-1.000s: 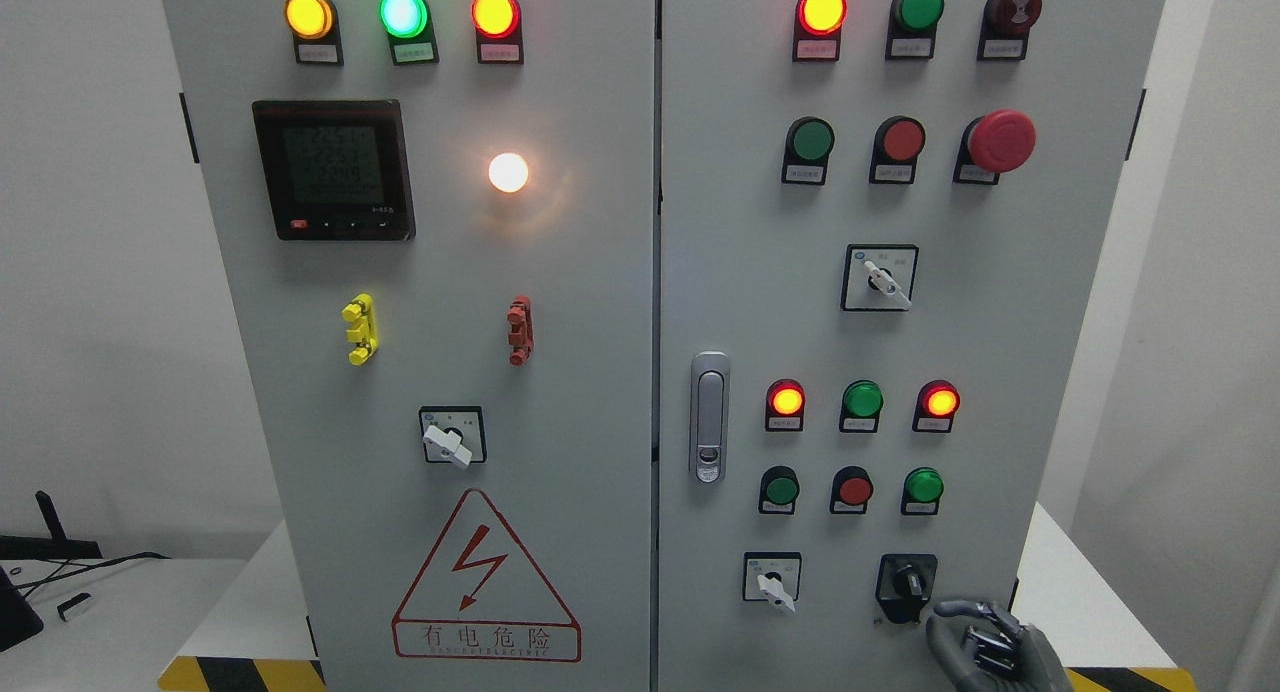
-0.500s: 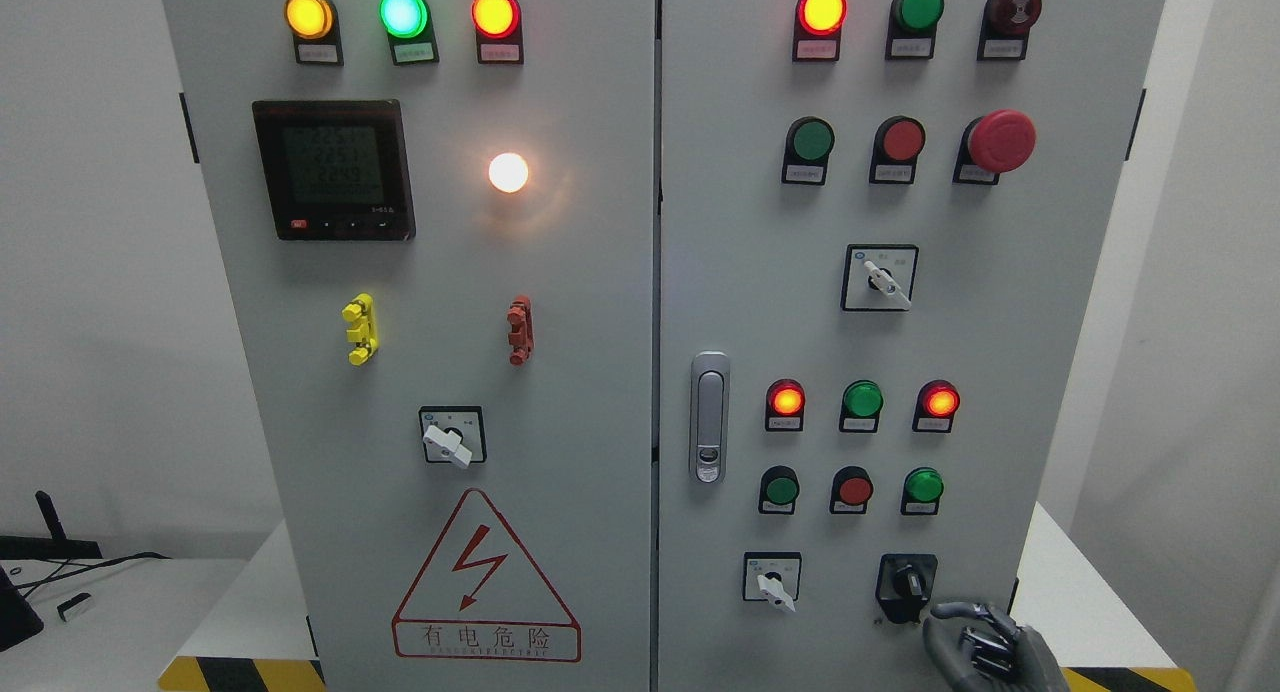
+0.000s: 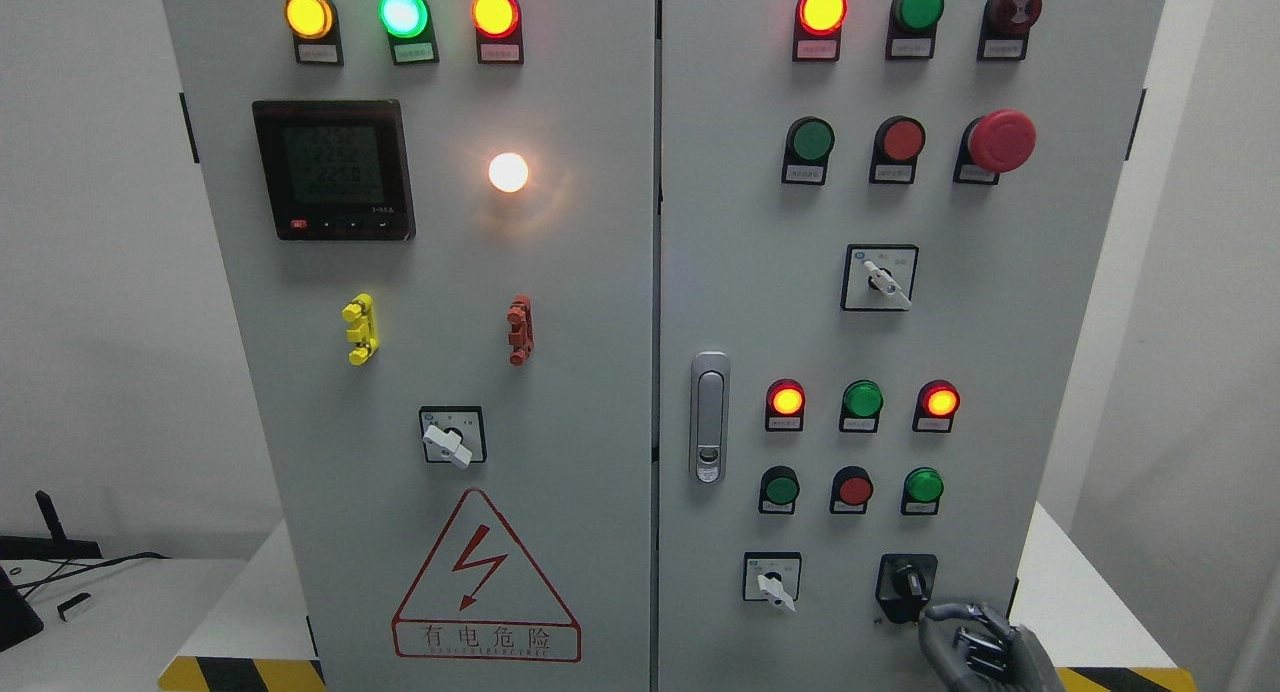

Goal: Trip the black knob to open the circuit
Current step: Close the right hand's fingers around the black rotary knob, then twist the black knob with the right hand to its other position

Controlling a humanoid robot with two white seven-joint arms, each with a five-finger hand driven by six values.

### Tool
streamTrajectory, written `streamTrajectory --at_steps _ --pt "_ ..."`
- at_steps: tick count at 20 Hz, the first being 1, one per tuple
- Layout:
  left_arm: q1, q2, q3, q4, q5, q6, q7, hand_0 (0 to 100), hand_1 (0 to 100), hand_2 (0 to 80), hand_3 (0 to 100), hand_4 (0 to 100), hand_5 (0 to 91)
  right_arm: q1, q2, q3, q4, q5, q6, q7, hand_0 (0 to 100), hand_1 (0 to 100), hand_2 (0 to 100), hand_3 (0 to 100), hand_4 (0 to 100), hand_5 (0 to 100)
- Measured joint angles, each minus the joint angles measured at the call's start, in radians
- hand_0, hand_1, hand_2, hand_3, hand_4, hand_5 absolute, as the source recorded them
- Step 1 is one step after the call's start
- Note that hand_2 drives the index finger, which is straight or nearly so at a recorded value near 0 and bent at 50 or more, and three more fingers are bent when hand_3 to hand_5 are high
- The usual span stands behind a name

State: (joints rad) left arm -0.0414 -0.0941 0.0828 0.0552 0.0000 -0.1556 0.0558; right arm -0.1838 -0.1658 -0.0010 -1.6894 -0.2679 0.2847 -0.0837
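1 black knob, long axis approx vertical; right robot hand just below.

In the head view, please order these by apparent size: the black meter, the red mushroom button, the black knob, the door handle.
1. black meter
2. door handle
3. red mushroom button and black knob: too alike to rank.

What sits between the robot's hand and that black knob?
Nothing: in the head view not even bare grey panel separates the right hand from the black knob just above it.

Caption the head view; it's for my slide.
Right hand curled just below the black knob on the electrical cabinet.
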Motion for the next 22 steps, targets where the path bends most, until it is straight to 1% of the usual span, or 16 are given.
streamTrajectory --at_steps 15,22 --pt "0.0 0.0 0.0 0.0 0.0 0.0 0.0 12 39 0.0 0 0 0.0 -0.007 -0.006 0.001 -0.001 0.0 0.0 0.003 47 81 49 100 98 89" --pt "0.0 0.0 0.0 0.0 0.0 0.0 0.0 12 39 0.0 0 0 0.0 -0.032 -0.003 0.001 -0.002 0.001 0.016 0.004 46 80 49 100 98 89"
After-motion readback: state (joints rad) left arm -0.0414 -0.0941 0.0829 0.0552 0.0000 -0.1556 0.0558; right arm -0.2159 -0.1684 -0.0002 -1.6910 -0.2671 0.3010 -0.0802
